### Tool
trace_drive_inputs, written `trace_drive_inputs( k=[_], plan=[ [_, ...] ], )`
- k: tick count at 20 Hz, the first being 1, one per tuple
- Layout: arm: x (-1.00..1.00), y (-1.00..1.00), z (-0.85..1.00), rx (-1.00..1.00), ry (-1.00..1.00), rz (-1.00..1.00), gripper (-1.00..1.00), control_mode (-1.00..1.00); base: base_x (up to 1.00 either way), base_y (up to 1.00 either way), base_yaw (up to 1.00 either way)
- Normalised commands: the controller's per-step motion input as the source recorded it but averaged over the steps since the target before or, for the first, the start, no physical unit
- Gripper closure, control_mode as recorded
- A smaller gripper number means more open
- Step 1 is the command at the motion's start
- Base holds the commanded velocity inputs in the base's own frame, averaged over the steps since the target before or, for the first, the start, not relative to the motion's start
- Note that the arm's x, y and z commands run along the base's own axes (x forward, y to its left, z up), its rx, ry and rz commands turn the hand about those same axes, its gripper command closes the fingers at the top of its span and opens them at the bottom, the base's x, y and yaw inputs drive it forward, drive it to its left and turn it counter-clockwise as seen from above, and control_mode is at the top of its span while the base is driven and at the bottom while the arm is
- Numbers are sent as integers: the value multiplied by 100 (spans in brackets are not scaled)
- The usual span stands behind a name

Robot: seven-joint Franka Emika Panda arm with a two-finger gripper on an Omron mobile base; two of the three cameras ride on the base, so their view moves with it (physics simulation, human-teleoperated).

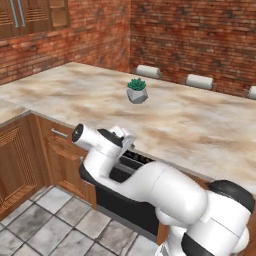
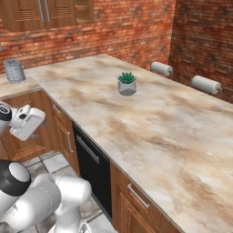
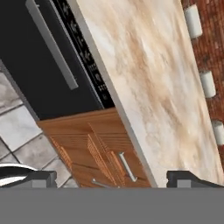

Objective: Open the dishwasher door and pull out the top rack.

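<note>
The dishwasher door (image 2: 94, 170) is a flat black panel, lower centre of the right base view. It stands shut, flush with the cabinets, its silver bar handle (image 3: 51, 43) horizontal.

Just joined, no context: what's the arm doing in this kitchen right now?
The white arm is working on the flat black dishwasher door with the horizontal silver bar handle, set under the marble counter between brown wooden cabinets. The door looks shut in the left base view, with a black control strip along its top; no rack has come out. The end effector is open and holds nothing, away from the handle. A small potted succulent sits on the counter.
</note>
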Motion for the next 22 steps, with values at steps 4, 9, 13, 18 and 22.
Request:
trace_drive_inputs(
  k=[4,9,13,18,22],
  plan=[
    [4,0,-39,-19,0,0,-100,-100,0,0,0],
    [19,0,-34,-17,0,0,-100,-100,0,0,0],
    [20,0,-25,-17,0,0,-100,-100,0,0,0],
    [17,0,-32,-18,0,0,-100,-100,0,0,0],
    [11,0,-44,-20,0,0,-100,-100,0,0,0]
  ],
)
